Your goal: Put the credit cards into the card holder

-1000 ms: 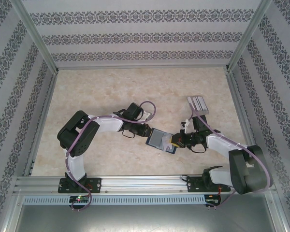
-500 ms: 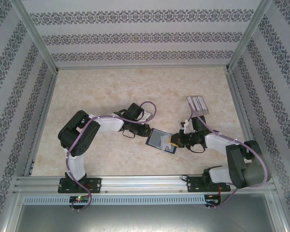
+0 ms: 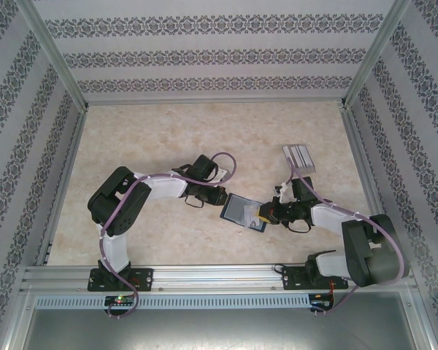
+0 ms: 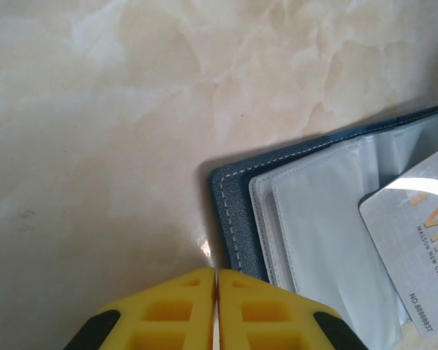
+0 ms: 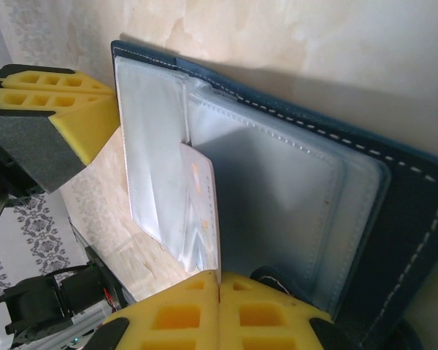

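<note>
While the card holder (image 3: pixel 244 211) has kept its place, lying open on the bench (image 3: pixel 168 138) toward the near edge and a little right of centre, the left jaws have drawn together over the last second. From the left wrist I see their yellow fingertips (image 4: pixel 177 310) pad to pad with nothing between them, just off the holder's navy corner. I read that as the left arm standing by, perhaps to steady the cover, rather than gripping it. The right jaws stay clamped on the near edge of the credit card (image 5: pixel 203 211). Its far end sits in among the clear sleeves (image 5: pixel 277 189); I can't tell whether it is truly inside a pocket or only resting against one. My judgement: insertion under way, not finished. Pose: both arms reach in low from opposite sides, wrists facing each other across the holder. The right elbow has wavered a touch, and the left arm is bent back on itself toward the bench's left edge.
</note>
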Controlling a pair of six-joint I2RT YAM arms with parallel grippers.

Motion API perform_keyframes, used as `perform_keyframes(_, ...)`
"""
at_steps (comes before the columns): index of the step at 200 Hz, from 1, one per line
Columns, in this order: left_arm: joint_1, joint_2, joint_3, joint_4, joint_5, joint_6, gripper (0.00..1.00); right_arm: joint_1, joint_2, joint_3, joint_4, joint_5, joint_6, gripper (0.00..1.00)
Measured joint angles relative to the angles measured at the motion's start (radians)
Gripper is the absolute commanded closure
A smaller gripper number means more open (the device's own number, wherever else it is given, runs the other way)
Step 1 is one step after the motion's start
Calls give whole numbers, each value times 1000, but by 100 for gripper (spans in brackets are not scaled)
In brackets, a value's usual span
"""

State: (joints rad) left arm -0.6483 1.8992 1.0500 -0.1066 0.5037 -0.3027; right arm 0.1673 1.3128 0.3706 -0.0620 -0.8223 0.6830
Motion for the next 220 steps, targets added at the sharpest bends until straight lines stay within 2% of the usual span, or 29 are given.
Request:
perform_keyframes(76,0,0,2,-2,-7,0,89,-8,-46,-32,0,1,14,95)
perform_keyframes(220,0,0,2,-3,-11,0,89,-13,97,-4,129,-37,78,93)
